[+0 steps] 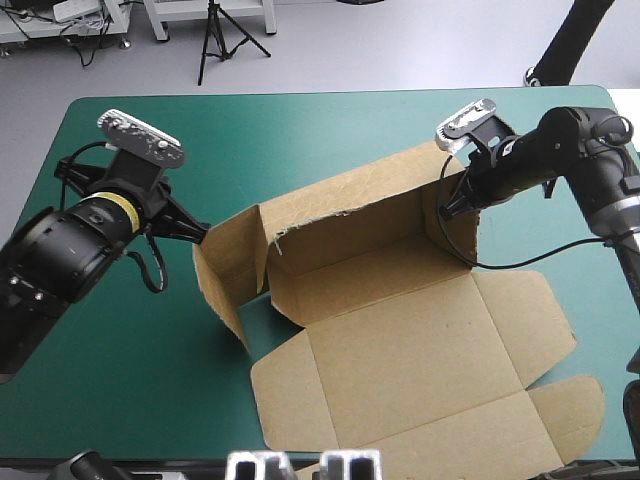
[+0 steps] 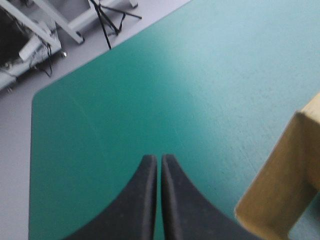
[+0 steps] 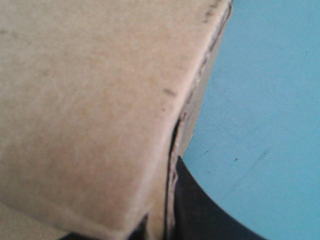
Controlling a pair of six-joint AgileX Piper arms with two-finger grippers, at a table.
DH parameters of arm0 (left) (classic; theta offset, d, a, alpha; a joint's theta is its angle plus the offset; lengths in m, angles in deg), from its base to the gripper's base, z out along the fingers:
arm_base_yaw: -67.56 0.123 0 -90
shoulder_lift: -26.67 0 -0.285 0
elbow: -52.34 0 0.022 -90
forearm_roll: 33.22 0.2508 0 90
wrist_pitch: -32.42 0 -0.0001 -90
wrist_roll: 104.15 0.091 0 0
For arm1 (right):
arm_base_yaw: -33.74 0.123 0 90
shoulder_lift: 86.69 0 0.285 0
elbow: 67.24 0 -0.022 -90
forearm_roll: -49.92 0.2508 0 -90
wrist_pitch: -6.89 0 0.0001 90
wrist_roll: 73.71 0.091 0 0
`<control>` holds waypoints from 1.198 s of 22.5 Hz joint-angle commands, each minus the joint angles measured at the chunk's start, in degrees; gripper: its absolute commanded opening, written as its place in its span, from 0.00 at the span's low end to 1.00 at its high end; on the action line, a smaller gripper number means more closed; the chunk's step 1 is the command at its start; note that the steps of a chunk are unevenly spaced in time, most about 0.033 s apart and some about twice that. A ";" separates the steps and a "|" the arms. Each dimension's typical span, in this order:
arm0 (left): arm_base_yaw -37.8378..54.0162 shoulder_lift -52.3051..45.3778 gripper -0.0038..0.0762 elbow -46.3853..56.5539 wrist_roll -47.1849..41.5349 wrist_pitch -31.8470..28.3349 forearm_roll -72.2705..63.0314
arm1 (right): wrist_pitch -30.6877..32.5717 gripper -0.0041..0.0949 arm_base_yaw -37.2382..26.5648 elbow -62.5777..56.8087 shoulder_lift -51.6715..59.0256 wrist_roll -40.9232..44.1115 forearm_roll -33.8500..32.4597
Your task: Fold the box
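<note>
**Fingers (image 2: 145,200) of your left gripper (image 2: 160,159) closed and empty; right gripper (image 1: 450,205) pinching the box (image 1: 400,340)**

Your left tips meet just beside the box's 9 o'clock wall. The box sits on the teal-green cover (image 1: 300,130), lid flat toward 6 o'clock. Your right pair clamps its 2 o'clock wall.

Brown box (image 1: 400,330), half-formed at mid-table: far and left walls raised, broad lid panel flat toward the near edge.
</note>
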 commanded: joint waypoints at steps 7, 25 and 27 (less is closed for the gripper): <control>31.46 -0.36 0.07 -1.94 24.00 -2.21 -35.67 | 4.79 0.02 -3.93 2.15 -0.03 1.81 1.44; 32.57 -0.03 0.07 -1.94 23.41 -2.47 -35.18 | 4.78 0.69 -3.93 22.16 -21.05 7.85 2.30; 32.57 -0.03 0.07 -1.94 23.41 -2.47 -35.18 | 4.78 0.77 -3.93 23.52 -20.22 8.86 2.30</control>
